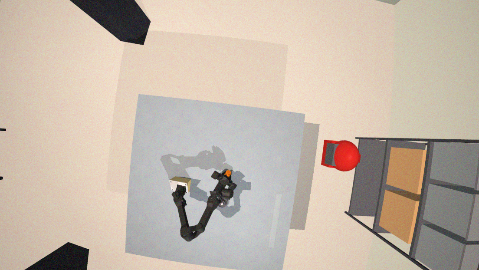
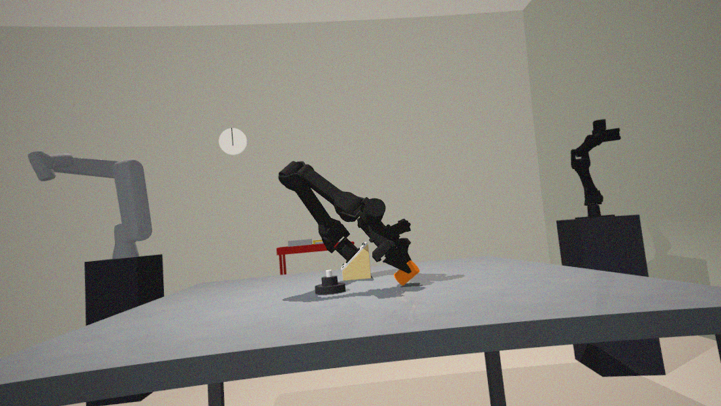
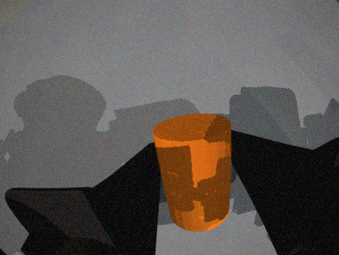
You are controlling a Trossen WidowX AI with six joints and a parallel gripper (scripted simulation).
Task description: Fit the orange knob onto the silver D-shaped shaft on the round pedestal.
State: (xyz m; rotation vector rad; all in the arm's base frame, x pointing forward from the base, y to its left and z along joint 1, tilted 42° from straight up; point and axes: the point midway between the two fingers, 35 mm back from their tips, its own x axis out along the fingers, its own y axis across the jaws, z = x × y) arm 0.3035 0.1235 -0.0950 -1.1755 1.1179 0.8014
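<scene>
My gripper [image 1: 227, 175] [image 2: 407, 270] [image 3: 192, 144] is shut on the orange knob [image 1: 228, 173] [image 2: 406, 273] [image 3: 197, 177], one finger on each side. The knob is tilted, its lowest edge close above the table in the exterior view; whether it touches is unclear. Its end face in the wrist view is plain, and no hole shows. The dark round pedestal [image 2: 323, 289] stands to the left of the knob in the exterior view, with the pale shaft [image 2: 328, 273] upright and bare. In the top view the arm partly covers the pedestal. The shaft's flat side cannot be made out.
The arm's base sits on a tan wedge with a white face [image 1: 181, 178] [image 2: 356, 267], behind the pedestal in the exterior view. The grey-blue table [image 1: 160, 117] [image 2: 454, 307] carries the arm's shadows. Other arms, a red object [image 1: 346, 156] and shelving are off the table.
</scene>
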